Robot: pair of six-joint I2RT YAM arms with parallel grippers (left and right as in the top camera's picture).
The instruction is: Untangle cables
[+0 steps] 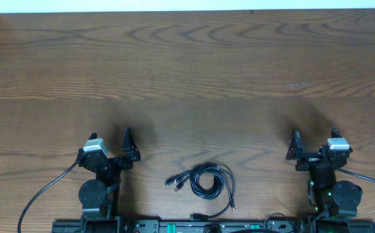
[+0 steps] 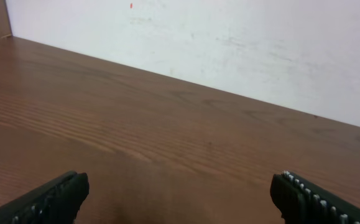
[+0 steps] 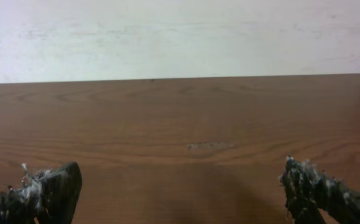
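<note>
Hands: left hand (image 1: pixel 111 144) and right hand (image 1: pixel 315 139) are both standing released, jaws wide, grasping nothing.
Cables: the cables (image 1: pixel 203 181) are lying in one loose coil on the worktop (image 1: pixel 187 77), between the two hands, touching neither.
Handling: probably light, soft and springy; a free plug end is looking easier to pinch than the dense coil.
Room: bare wood is stretching far beyond the hands; the arm bases (image 1: pixel 93 194) are sitting near the coil.
</note>
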